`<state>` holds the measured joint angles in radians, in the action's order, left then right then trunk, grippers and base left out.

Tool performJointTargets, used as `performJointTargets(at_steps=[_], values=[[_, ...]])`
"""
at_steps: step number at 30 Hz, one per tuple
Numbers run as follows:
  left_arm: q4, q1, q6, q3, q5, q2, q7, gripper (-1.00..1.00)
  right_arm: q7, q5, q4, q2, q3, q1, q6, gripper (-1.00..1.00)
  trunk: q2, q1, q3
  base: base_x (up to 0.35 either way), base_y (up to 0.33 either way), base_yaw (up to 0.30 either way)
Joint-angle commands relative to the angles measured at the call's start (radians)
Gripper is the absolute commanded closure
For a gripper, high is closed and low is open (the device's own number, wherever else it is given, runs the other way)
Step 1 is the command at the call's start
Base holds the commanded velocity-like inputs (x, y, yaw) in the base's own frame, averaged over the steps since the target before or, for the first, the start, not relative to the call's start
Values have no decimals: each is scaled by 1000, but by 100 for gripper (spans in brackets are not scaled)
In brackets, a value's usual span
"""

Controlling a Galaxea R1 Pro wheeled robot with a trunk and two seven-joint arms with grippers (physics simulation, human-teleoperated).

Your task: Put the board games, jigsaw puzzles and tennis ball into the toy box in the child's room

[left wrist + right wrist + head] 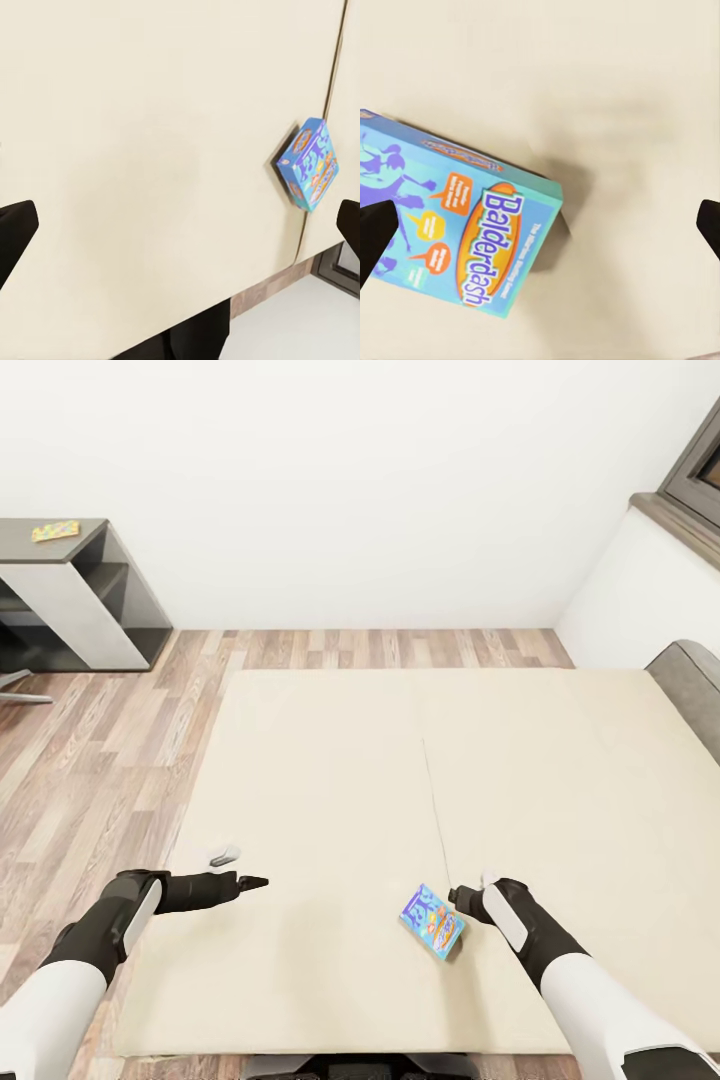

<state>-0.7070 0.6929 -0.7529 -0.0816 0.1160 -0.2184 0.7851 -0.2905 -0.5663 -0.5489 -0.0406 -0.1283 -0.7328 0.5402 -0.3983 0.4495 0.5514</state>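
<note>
blue board game (433, 921) lay on bed (330, 780), just left of right claw (462, 900), fingers apart; left claw (250, 882) apart, empty.

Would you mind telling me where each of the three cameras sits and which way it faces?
Head view: on the robot's head, looking down over the bed; both arms, left pincer, right pincer beside the blue board game.
Left wrist view: on the left arm, looking across the bed at the game; dark fingertips at the picture's edges.
Right wrist view: on the right arm, close above the game; fingertips wide apart.
Shared: game and bed appear in all three.
</note>
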Motion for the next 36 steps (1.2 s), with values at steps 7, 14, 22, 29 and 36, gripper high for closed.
performJointTargets(at_steps=[7,14,22,29,36], values=[[0,0,-7,0,5,-1,0,-100,-9,-11,-2,-3,-8,0,3,-100,-2,0,13,0,0,0],[0,0,-7,0,5,-1,0,-100,-9,-11,-2,-4,-9,0,3,-100,-2,0,24,0,0,0],[0,0,-6,0,5,0,0,-100,-9,-11,-2,-5,-8,0,3,-100,-2,0,37,0,0,0],[0,0,-6,0,4,0,0,-100,-9,-11,-2,-7,-8,0,3,-100,-2,0,49,0,0,0],[0,0,-6,0,4,0,0,-100,-9,-11,-2,-6,-8,0,3,-100,-2,0,60,0,0,0]])
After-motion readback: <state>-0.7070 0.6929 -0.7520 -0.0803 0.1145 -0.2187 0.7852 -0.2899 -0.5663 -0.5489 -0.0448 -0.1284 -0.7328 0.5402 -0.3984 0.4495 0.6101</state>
